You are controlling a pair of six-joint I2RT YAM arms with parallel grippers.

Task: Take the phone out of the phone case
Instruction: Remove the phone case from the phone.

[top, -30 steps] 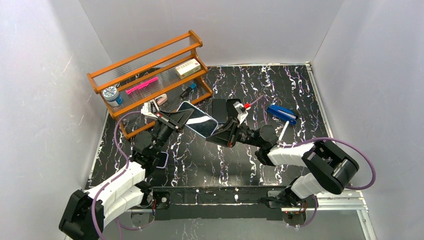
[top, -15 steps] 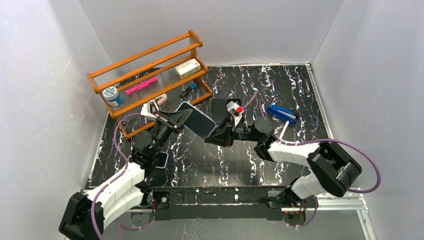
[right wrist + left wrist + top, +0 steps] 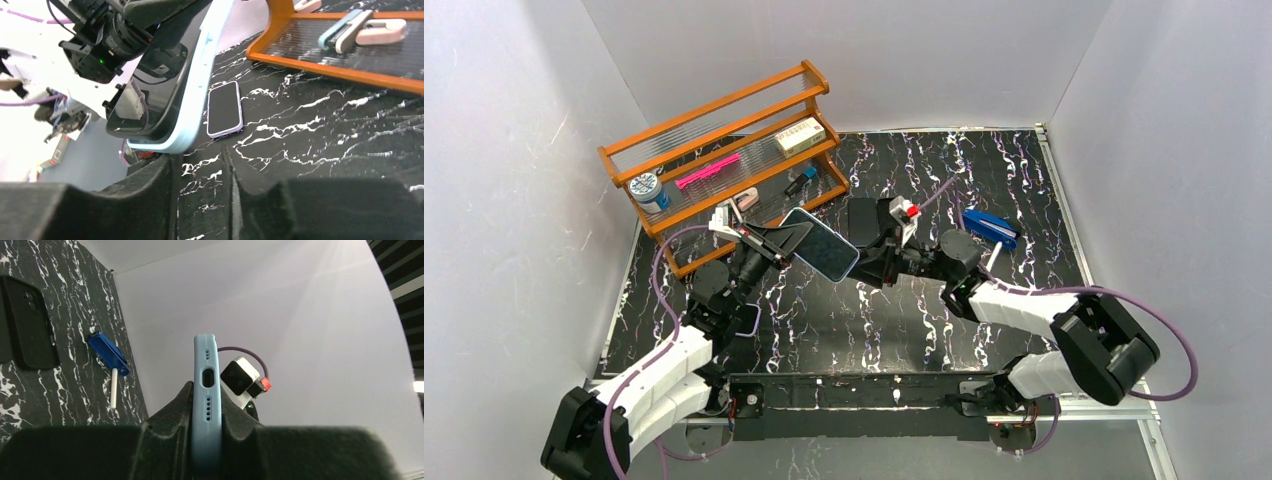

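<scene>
Comparing with a second ago, you find the right gripper (image 3: 867, 268) has shifted slightly beside the raised phone, while the left gripper (image 3: 782, 237) has kept its clamp. The left gripper is closed on the glossy dark-screened phone in its smooth light-blue case (image 3: 821, 243), pinching it front and back near one end. The phone sits in the case and hangs tilted above the black, white-veined marble-look desk (image 3: 1024, 180), clear of it. The case has rounded corners, with a port slot and rows of small holes on its end edge. Your right gripper's fingers stand narrowly apart with nothing between them, just under the phone's free corner. A matte black phone-shaped slab (image 3: 861, 215) lies flat just behind that corner. A small lilac-edged phone (image 3: 224, 108) lies on the desk under the left arm. The orange wooden rack (image 3: 724, 110) stands close behind the left gripper. A blue stapler (image 3: 989, 227) lies apart to the right. Veined desk surface shows between the two arms toward the near edge.
</scene>
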